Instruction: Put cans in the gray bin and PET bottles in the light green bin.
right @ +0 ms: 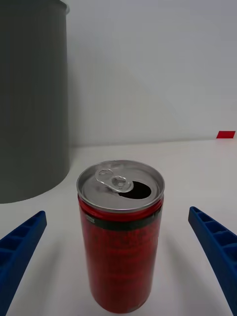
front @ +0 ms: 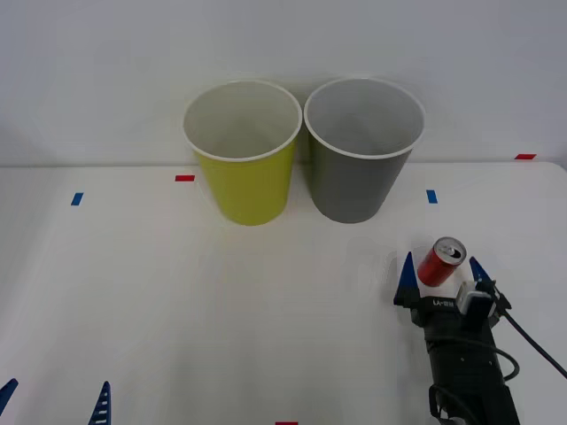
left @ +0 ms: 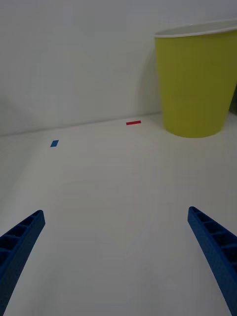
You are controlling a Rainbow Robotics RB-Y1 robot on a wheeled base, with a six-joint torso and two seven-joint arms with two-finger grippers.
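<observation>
On the white table (front: 177,310), toward its right side, stands the can (front: 440,261), a short red cylinder with a silver top whose pull-tab is pressed in over a dark opening. The right claw (front: 442,274) sits around it, ribbed blue fingers (right: 217,247) spread wide on either side, not touching the metal. Farther back, side by side near the pale wall, stand two smooth tapered cups with white rims: the light green bin (front: 245,155) on the left, the gray bin (front: 359,150) on the right, nearest the can. Small red and blue tape marks dot the matte table. The left claw (front: 55,403) hangs at the near left edge, fingers apart and mostly cut off.
</observation>
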